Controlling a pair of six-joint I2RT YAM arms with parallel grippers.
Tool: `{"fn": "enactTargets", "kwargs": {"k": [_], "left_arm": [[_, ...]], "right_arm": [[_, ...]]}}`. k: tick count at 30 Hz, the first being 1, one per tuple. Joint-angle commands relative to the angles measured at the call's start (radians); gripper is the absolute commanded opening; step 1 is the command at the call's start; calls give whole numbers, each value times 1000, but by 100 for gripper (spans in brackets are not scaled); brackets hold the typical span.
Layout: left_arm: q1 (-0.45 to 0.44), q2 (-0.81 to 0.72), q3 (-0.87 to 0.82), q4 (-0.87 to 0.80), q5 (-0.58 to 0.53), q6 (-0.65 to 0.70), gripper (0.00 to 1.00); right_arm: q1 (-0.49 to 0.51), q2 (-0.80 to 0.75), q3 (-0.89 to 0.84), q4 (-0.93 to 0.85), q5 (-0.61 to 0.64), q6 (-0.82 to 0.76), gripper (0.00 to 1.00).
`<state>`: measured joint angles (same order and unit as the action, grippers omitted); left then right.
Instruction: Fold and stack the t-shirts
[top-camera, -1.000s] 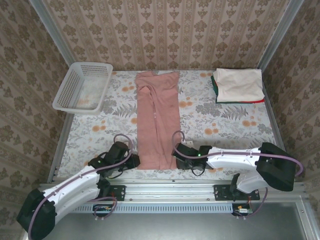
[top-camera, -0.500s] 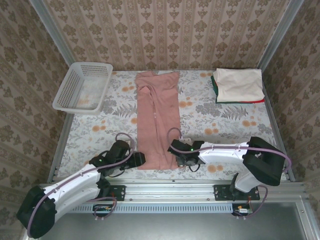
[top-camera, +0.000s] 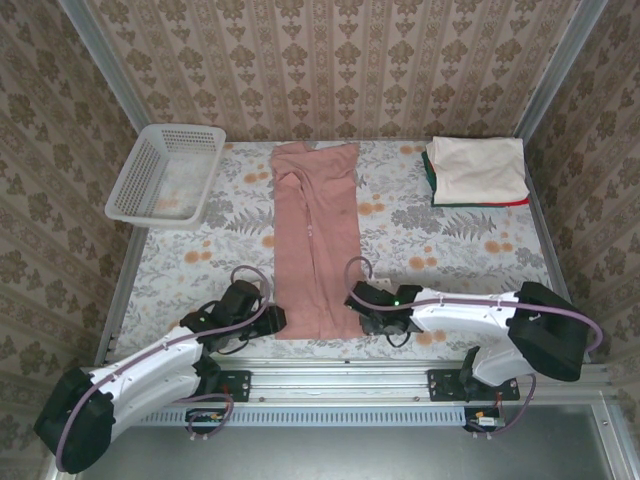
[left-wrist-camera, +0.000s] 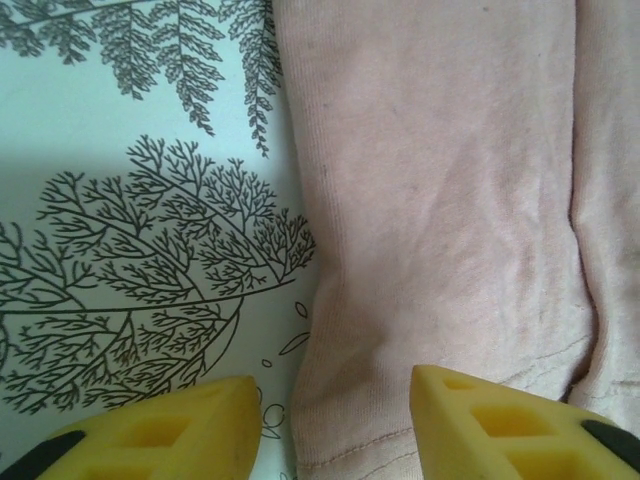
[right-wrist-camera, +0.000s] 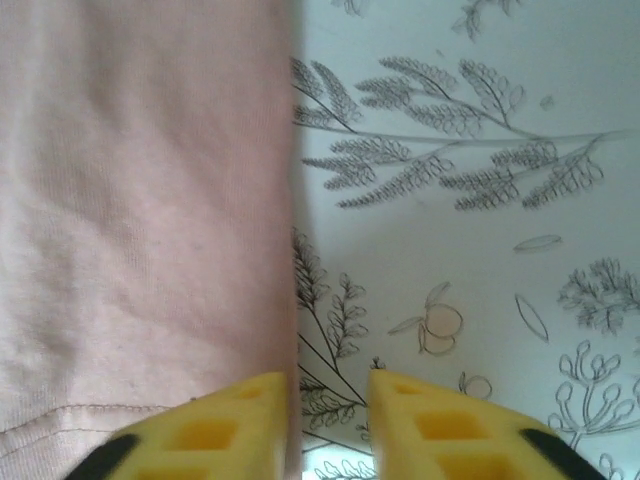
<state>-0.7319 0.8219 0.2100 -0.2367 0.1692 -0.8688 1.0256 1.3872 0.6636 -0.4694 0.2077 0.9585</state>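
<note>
Left claw (left-wrist-camera: 330, 388) and right claw (right-wrist-camera: 325, 382) ajar, empty, at pink tee (top-camera: 316, 240) hem

**Arms and end effectors.** Your left arm (top-camera: 150, 368) and right arm (top-camera: 465, 312) wear smooth white shells. Each ends, farthest from its gripper, in a bulky black housing (top-camera: 545, 330). Directly behind the left gripper (top-camera: 278, 320) and the right gripper (top-camera: 352, 300) you see a black wrist block (top-camera: 240, 303). A mauve cable (top-camera: 245, 272) loops up behind each wrist and trails back along the arm. The fingers (left-wrist-camera: 170, 432) are yellow moulded wedges with recessed pockets and black patches at their outer corners.
</note>
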Motion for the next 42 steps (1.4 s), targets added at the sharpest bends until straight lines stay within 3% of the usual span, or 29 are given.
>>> {"fn": "enactTargets", "kwargs": {"k": [1, 8, 13, 18, 23, 28, 32, 36, 42], "left_arm": [[-16, 13, -81, 53, 32, -18, 50], [-83, -33, -86, 36, 28, -62, 45], [-97, -73, -38, -58, 30, -49, 36], [-105, -92, 1, -142, 33, -40, 36], [-139, -85, 59, -282, -44, -59, 39], [-140, -56, 33, -197, -27, -67, 39], [-140, -22, 22, -101, -16, -79, 30], [-139, 15, 25, -38, -11, -78, 29], [-138, 52, 47, -34, -33, -59, 41]], "right_arm": [[-1, -46, -58, 132, -95, 17, 42], [5, -13, -97, 276, -155, 54, 41], [8, 30, -61, 244, -138, 39, 35], [16, 20, -22, 200, -114, 32, 33], [18, 48, 40, 80, -57, 40, 33], [21, 92, 42, 127, -100, 36, 33], [27, 93, 32, 124, -97, 48, 31], [31, 35, 13, 66, -61, 70, 32], [31, -24, -19, 36, -38, 73, 40]]}}
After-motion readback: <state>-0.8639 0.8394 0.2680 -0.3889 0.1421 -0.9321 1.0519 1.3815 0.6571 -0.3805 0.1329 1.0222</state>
